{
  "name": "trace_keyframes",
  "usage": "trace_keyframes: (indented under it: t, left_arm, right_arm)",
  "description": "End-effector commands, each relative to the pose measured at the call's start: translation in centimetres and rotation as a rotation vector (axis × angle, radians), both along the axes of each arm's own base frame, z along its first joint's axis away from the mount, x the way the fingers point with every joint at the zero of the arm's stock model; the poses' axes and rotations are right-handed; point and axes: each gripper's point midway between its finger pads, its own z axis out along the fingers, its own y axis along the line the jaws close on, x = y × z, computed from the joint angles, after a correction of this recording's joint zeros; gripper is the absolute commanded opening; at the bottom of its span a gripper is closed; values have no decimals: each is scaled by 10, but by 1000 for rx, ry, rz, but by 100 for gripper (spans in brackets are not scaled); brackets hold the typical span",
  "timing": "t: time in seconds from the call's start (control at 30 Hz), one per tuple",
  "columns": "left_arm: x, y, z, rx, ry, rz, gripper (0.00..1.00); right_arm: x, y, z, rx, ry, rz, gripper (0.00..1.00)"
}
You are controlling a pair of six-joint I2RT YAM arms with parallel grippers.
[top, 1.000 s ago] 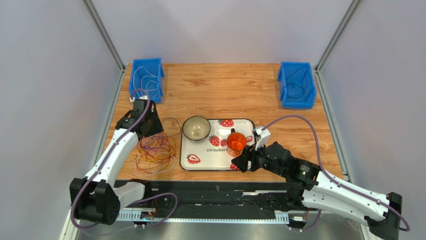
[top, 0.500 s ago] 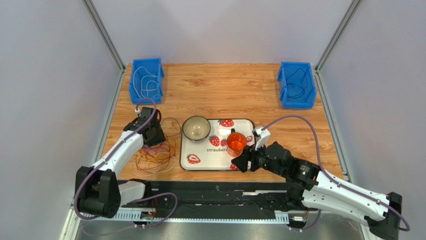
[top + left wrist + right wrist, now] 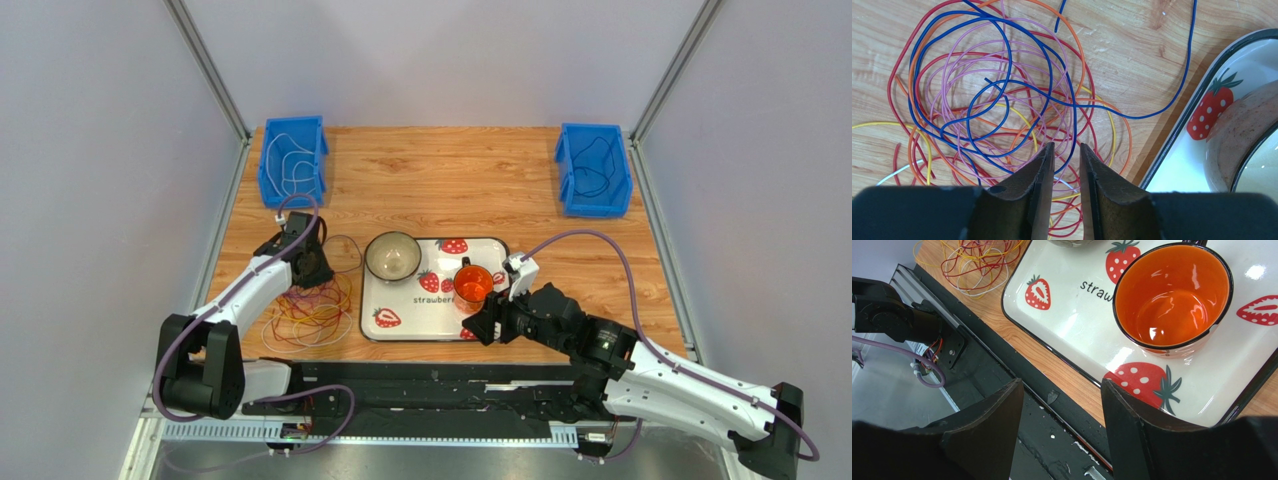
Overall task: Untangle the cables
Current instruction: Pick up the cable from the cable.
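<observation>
The cables (image 3: 312, 306) lie as a tangled heap of red, orange, yellow, pink and blue loops on the wooden table, left of the tray. In the left wrist view the cables (image 3: 1002, 100) fill the left and middle of the frame. My left gripper (image 3: 309, 274) (image 3: 1067, 150) hangs over the heap's far edge, its jaws a narrow gap apart, with blue and pink strands passing under the tips. Nothing is visibly pinched. My right gripper (image 3: 483, 328) (image 3: 1062, 390) stands open over the table's near edge, in front of the tray, with nothing in it. The cables (image 3: 977, 260) show at its top left.
A strawberry-print tray (image 3: 402, 331) holds a pale bowl (image 3: 392, 256) and an orange cup (image 3: 473, 284). At the back left, a blue bin (image 3: 293, 158) holds a white cable. The back right blue bin (image 3: 593, 168) holds a dark one. A black rail (image 3: 430, 400) runs along the near edge.
My left gripper has moved nearer and to the right, down onto the cable heap, and its jaws have narrowed. The right arm has stayed still.
</observation>
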Motion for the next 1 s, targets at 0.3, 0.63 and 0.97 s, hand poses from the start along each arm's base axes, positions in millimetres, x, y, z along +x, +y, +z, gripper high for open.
trace_keyframes:
  t: [0.3, 0.63, 0.97]
  left_arm:
    - [1, -1, -8, 12, 17, -5, 30]
    - [8, -9, 14, -4, -24, -29, 0]
    - [16, -15, 99, -38, -159, -60, 0]
  right_arm:
    - [2, 3, 16, 42, -19, -5, 62]
    - [2, 2, 14, 38, -17, -7, 62]
    - [3, 4, 18, 47, -26, -2, 62]
